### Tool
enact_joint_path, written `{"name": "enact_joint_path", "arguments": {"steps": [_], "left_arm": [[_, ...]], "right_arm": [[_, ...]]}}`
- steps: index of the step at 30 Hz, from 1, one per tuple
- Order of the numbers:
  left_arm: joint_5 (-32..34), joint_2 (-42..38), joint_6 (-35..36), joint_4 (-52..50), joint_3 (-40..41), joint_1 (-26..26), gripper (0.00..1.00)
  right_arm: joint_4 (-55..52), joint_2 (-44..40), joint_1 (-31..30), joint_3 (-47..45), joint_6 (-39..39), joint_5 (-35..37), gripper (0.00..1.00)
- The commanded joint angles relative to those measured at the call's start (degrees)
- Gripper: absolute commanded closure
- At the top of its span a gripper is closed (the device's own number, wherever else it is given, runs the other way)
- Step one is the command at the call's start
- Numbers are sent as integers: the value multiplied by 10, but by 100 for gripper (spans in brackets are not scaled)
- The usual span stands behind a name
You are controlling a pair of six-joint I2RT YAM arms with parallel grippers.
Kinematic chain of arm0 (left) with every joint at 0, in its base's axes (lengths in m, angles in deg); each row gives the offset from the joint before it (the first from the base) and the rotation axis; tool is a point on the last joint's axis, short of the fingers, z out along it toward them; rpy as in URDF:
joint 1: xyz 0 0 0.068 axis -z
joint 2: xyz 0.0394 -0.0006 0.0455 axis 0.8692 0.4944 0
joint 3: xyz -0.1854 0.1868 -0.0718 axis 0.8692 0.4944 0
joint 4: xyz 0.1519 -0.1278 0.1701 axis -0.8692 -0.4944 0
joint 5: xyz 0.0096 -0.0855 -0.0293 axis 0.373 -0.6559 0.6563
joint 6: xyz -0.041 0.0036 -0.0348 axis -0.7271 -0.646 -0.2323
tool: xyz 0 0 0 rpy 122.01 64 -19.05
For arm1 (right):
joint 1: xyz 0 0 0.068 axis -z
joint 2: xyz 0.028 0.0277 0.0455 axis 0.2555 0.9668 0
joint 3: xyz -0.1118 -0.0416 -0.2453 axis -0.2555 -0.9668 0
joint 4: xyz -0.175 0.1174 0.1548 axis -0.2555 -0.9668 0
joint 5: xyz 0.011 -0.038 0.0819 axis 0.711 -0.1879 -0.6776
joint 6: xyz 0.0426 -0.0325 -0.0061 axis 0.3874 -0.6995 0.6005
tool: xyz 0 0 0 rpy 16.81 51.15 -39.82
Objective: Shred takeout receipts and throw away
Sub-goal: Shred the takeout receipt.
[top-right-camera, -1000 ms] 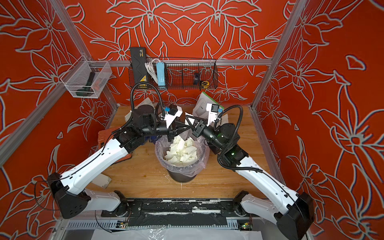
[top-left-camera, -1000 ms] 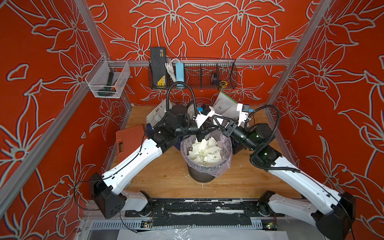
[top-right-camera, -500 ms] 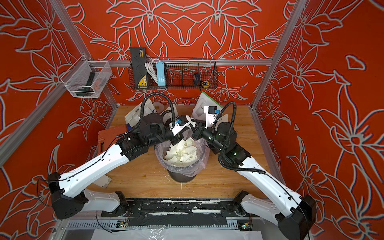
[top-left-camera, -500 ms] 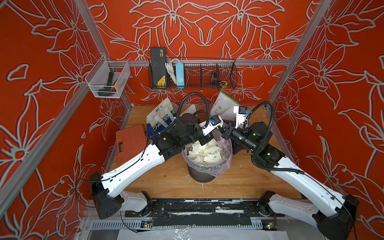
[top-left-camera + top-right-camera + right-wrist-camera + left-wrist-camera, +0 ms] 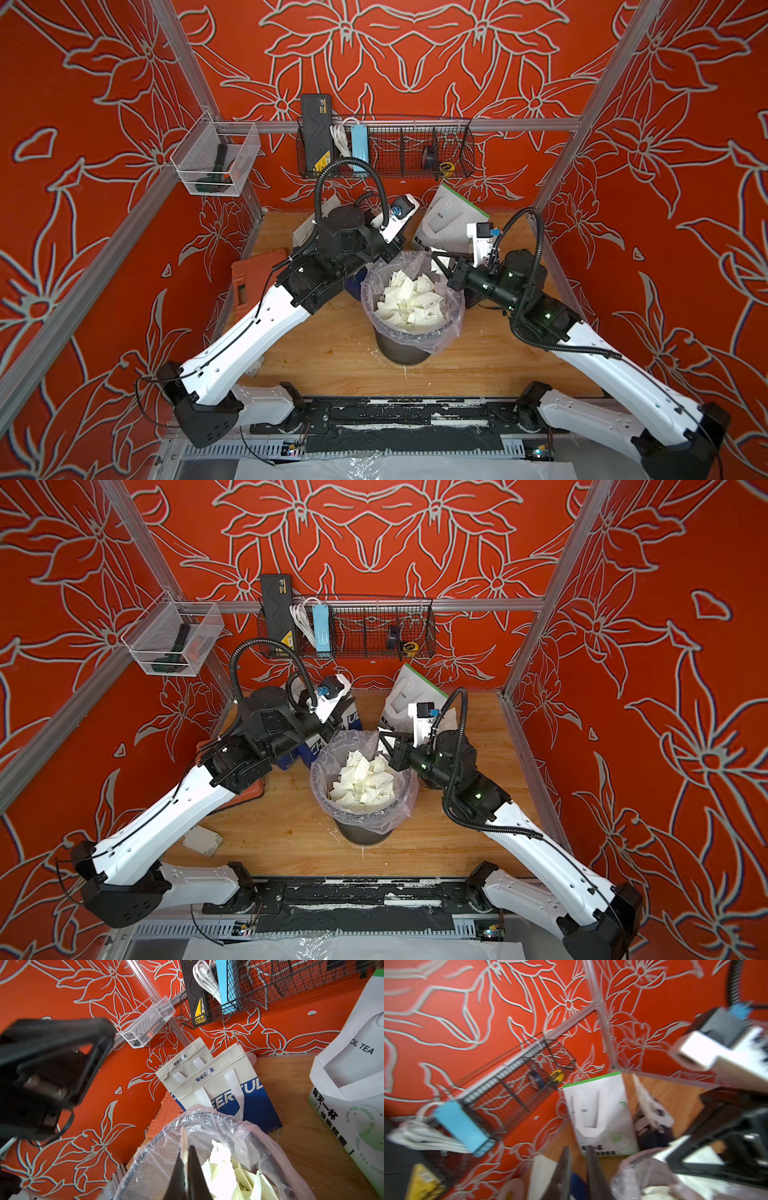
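Centrally on the wooden table: a dark bin with a clear liner, heaped almost to the rim with torn white receipt scraps, plain in both top views.

Over the far right edge of that rim, the right claw, pinched tight on a thin white scrap, the paper poking up past the fingertips in the right wrist view.

By the far left edge of the rim, the left claw, parted by only a narrow slit, with nothing between the fingers. Largely hidden beneath its own wrist in both top views. Beside it a pale sheet, too blurred to name.

Behind the bin toward the left, two white-and-blue bags, upright, one against the other, close to the liner. Toward the right, a white-and-green bag, upright with a slight lean, just behind the right claw.

Left of the bin, beside the left arm, an orange case flat on the table.

High on the back wall, a black wire basket with a black box, a white cable and a blue block inside. On the left wall, a clear box holding a dark tool.
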Motion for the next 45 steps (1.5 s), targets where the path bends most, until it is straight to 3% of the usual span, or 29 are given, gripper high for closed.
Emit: {"name": "enact_joint_path", "arguments": {"steps": [1,3,7,11,19,23,25,30,39,41,45], "left_arm": [[-141,-23,-58,-18,35,-1,61],[-174,-36,-76,-2,59,-1,50],[-244,-27,-98,-4,74,-1,42],[-252,-14,-109,45,86,-1,37],[-264,19,-112,91,71,-1,37],[-210,43,-106,67,42,-1,38],[-213,42,-107,76,41,-1,38],[-247,24,-119,125,60,-1,54],[-244,33,-104,101,44,-1,88],[-240,39,-97,89,35,-1,99],[-215,43,-79,74,21,-1,100]], "right_arm": [[96,6,23,0,119,-13,100],[143,16,29,0,163,-26,100],[221,36,28,13,208,-50,100],[256,58,25,21,253,-76,100],[285,63,18,13,296,-76,100],[298,65,18,10,309,-82,100],[295,64,18,7,308,-82,100],[298,67,16,-7,309,-81,100],[287,62,17,-18,295,-74,100],[289,63,17,-19,295,-77,100],[276,57,18,-24,288,-76,100]]}}
